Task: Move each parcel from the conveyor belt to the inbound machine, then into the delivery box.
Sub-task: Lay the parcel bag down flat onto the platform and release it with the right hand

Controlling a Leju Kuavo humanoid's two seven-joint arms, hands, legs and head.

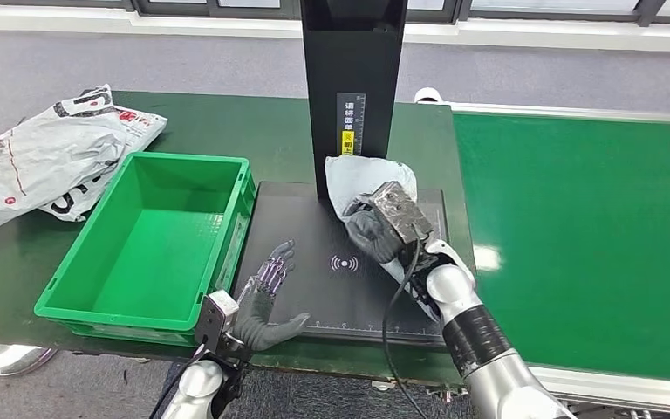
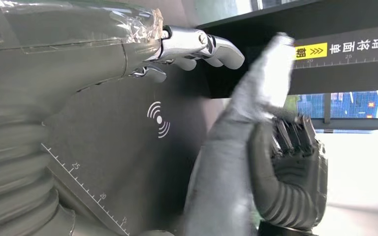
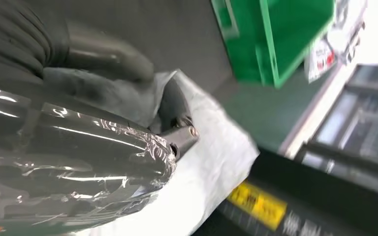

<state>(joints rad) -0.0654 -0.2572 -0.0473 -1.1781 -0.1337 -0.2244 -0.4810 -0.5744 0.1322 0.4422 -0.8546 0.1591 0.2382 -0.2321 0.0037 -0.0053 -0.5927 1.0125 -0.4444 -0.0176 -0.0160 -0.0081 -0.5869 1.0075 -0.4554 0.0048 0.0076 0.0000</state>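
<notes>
While our right hand [image 1: 375, 229] grips the grey parcel [image 1: 362, 177] above the inbound machine [image 1: 331, 297], our left hand [image 1: 266, 301] hovers spread and empty beside the green delivery box [image 1: 153, 240].

**Silver arms, grey hands, black wiring**

Both forearms are silver, the right one banded with black near the wrist. A black cable loops beside it. The right robot hand [image 1: 382, 225] has a grey palm cover under crinkled clear film. The left robot hand [image 1: 266, 301] shows a grey ribbed cover, thick grey thumb and shiny metallic fingers [image 2: 197, 45].
</notes>
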